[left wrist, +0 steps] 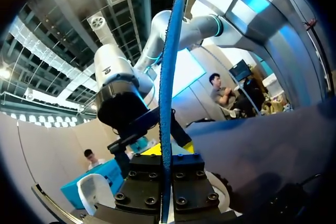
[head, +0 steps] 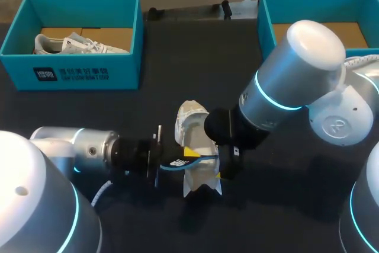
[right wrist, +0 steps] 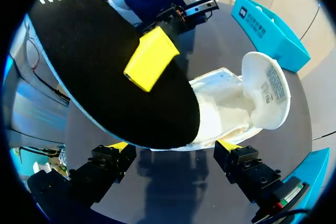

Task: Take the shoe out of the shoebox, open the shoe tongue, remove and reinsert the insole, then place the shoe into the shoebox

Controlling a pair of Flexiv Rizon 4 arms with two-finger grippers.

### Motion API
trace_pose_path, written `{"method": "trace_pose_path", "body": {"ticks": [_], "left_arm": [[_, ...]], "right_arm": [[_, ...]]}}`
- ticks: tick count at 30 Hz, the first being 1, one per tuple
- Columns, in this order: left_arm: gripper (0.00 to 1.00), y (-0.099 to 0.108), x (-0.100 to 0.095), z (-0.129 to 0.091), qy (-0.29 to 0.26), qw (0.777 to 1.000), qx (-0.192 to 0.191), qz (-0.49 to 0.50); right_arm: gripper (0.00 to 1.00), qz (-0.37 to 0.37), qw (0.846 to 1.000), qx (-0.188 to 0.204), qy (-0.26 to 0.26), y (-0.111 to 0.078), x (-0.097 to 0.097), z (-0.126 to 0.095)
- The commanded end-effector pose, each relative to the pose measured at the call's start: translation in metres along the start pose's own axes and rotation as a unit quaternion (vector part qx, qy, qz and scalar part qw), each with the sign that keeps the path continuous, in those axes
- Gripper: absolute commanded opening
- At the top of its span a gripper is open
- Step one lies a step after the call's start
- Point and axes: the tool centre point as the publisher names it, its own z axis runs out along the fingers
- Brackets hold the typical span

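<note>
Black tabletop (head: 195, 51), matte. Second white sneaker (head: 71, 44), laces showing, lying inside far-left teal box (head: 118, 72) near front wall, on brown cardboard floor (head: 109, 32). Small dark bits (head: 225, 7) at far table edge, too small to identify.

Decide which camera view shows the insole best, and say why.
Right wrist view: the insole shows its broad black face, above the shoe. Left wrist view shows it edge-on, a thin blue strip in the left gripper. Head view shows only a small part.
</note>
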Motion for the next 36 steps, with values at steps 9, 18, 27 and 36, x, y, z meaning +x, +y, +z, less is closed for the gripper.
{"method": "trace_pose_path", "body": {"ticks": [9, 18, 27, 36], "left_arm": [[0.0, 0.019, -0.002, 0.0, -0.004, 1.0, -0.026, 0.005], [0.0, 0.035, -0.004, -0.006, -0.001, 0.998, -0.066, 0.013], [0.0, 0.058, -0.006, -0.01, -0.004, 0.995, -0.097, 0.005], [0.0, 0.054, -0.009, -0.008, -0.001, 0.993, -0.12, 0.022]], "right_arm": [[1.0, 0.001, 1.0, 0.0, -0.002, 0.0, 0.002, 0.001], [1.0, 0.001, 1.0, 0.0, -0.002, 0.0, 0.002, 0.001], [1.0, 0.001, 1.0, 0.0, -0.002, 0.0, 0.002, 0.001], [1.0, 0.001, 1.0, 0.0, -0.002, 0.0, 0.002, 0.001]]}}
